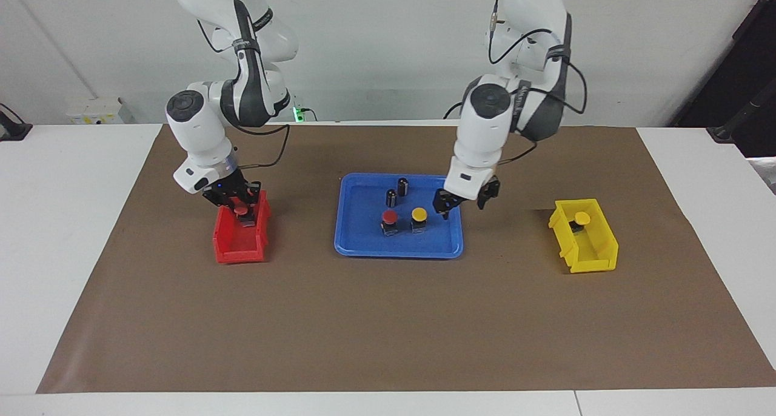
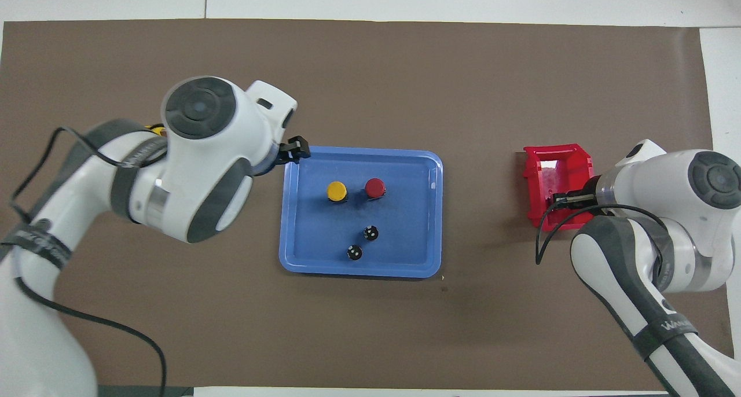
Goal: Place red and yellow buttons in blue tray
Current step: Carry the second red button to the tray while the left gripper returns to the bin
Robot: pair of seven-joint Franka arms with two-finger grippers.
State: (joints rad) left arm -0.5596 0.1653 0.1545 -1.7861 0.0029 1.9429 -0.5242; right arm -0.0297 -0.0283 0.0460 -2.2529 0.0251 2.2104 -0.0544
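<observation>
Blue tray point(image 1: 357, 246) sat mid-table on the brown paper point(image 1: 388, 325), and I counted one red button point(image 1: 389, 220) and one yellow button point(image 1: 418, 218) standing side by side in it, with two dark cylinders point(image 1: 397, 191) in the tray nearer the robots. Left gripper point(image 1: 462, 204) hung empty over the tray's edge toward the left arm's end, fingers apart. Right gripper point(image 1: 237, 202) was down in the red bin point(image 1: 233, 249), fingers clamped on a second red button point(image 1: 241, 211). Second yellow button point(image 1: 581, 219) sat in the yellow bin point(image 1: 591, 255) at the left arm's end. In my overhead view the left arm covered nearly all of that bin.
</observation>
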